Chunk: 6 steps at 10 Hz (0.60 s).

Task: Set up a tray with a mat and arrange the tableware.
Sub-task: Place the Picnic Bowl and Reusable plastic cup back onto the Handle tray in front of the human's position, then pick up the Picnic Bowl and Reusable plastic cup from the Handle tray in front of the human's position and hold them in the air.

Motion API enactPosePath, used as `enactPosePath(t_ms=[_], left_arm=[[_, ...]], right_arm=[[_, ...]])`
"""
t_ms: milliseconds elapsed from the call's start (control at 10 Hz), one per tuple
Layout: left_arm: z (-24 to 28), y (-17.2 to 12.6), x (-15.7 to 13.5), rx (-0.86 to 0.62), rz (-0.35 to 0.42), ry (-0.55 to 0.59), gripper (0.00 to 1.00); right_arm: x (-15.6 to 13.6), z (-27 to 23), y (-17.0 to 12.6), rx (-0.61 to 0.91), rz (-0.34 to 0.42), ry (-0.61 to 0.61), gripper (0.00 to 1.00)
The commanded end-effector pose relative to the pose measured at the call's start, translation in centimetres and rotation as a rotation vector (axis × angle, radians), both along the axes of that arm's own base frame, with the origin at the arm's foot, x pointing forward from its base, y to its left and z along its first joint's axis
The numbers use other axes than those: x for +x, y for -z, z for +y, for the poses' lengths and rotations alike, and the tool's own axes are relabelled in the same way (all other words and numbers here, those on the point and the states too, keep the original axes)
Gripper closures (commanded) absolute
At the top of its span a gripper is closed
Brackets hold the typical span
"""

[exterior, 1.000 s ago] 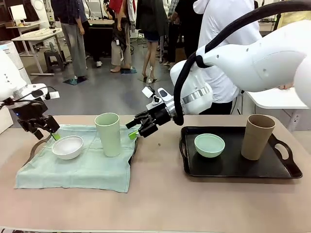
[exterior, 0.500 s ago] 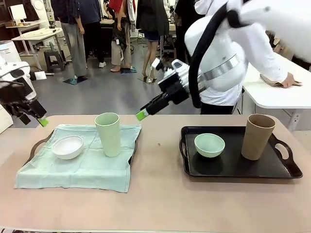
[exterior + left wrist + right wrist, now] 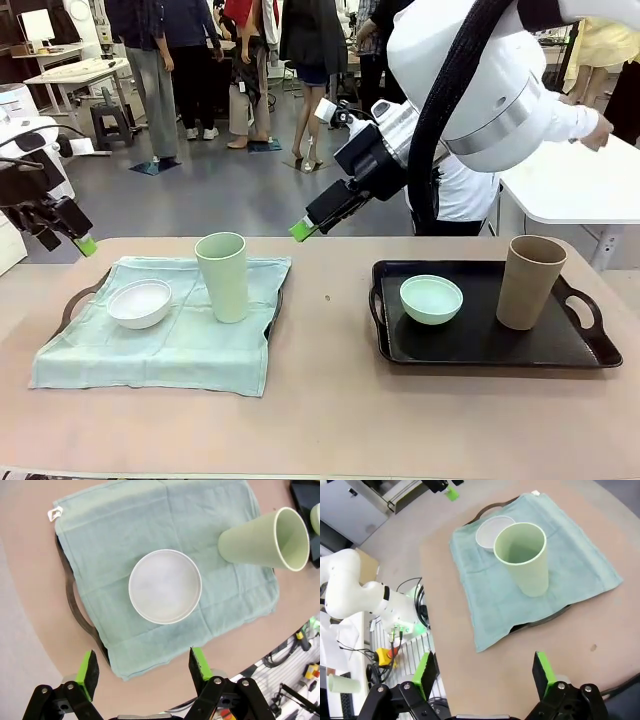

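A pale green mat (image 3: 170,345) covers the left black tray (image 3: 78,296). On it stand a white bowl (image 3: 139,302) and a pale green tumbler (image 3: 222,276). The right black tray (image 3: 480,358) holds a mint bowl (image 3: 431,298) and a tan tumbler (image 3: 530,282). My left gripper (image 3: 68,240) hangs open above the table's far left corner. Its wrist view looks down on the white bowl (image 3: 165,593), with the gripper (image 3: 144,665) empty. My right gripper (image 3: 308,226) is open in the air high above the table between the trays. In its wrist view the gripper (image 3: 484,672) hovers off the tumbler (image 3: 522,562) and mat (image 3: 565,570).
A person in a white shirt stands behind my right arm, one hand (image 3: 600,130) on a white side table (image 3: 570,190). Bare tabletop (image 3: 330,400) lies between the two trays and along the near edge.
Both grippers have lifted away from the mat's far corners: the left up and to the left, the right up and to the right. The mat now lies flat.
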State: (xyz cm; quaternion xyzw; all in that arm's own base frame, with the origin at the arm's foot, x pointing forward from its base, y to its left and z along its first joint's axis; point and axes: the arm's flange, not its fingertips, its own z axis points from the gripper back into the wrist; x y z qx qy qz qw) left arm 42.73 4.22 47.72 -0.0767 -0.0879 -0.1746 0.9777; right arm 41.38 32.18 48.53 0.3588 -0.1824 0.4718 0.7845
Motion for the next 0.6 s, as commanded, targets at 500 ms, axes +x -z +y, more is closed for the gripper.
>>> enactPosePath(t_ms=[500], left_arm=[[-0.03,0.04,0.28,-0.002,-0.011,-0.007,0.07]], right_arm=[[0.78,0.06,0.77,0.047,-0.019,-0.027,0.0]])
